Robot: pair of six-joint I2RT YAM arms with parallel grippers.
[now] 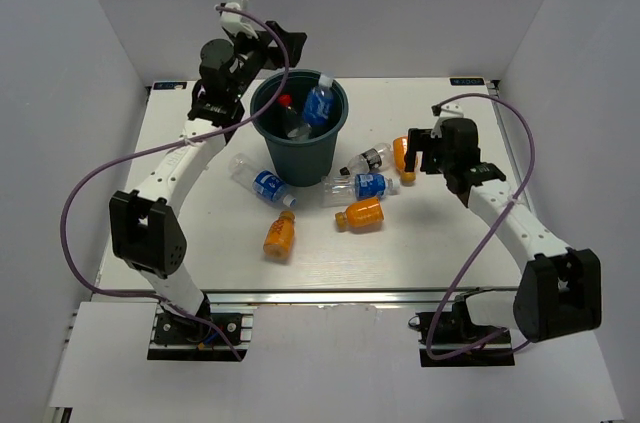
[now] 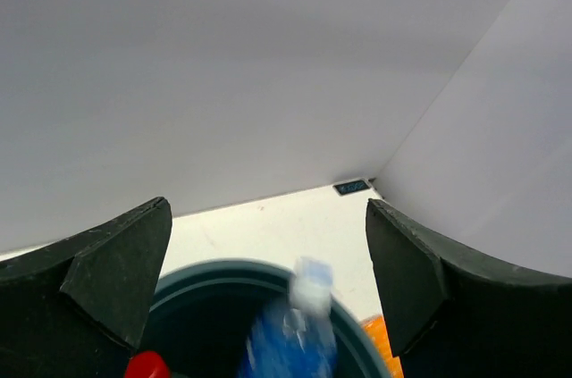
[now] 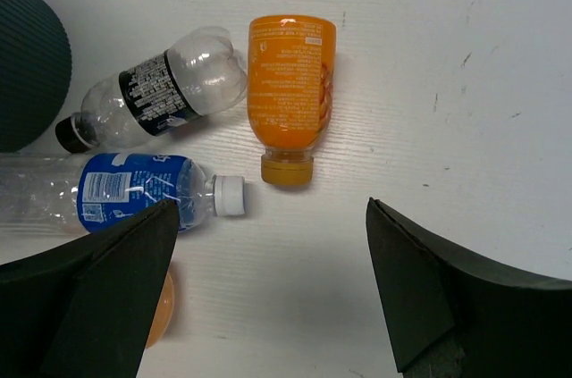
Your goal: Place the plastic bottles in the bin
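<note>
The dark teal bin (image 1: 262, 93) stands at the table's back centre. In it are a red-capped clear bottle (image 1: 287, 113) and a blue-labelled bottle (image 1: 318, 103). My left gripper (image 1: 275, 43) is open and empty just above the bin's back rim. In the left wrist view the blue-labelled bottle (image 2: 290, 333) is blurred inside the bin rim (image 2: 206, 269). My right gripper (image 1: 415, 153) is open and empty above an orange bottle (image 3: 290, 92), a black-labelled clear bottle (image 3: 156, 92) and a blue-labelled bottle (image 3: 134, 190). Other bottles lie in front of the bin: one blue-labelled (image 1: 262, 181) and two orange (image 1: 281, 235) (image 1: 361, 214).
White walls close in the table at the back and both sides. A small dark tag (image 2: 351, 187) lies at the back right corner. Purple cables loop off both arms. The bin's side (image 3: 31, 56) shows at the left of the right wrist view.
</note>
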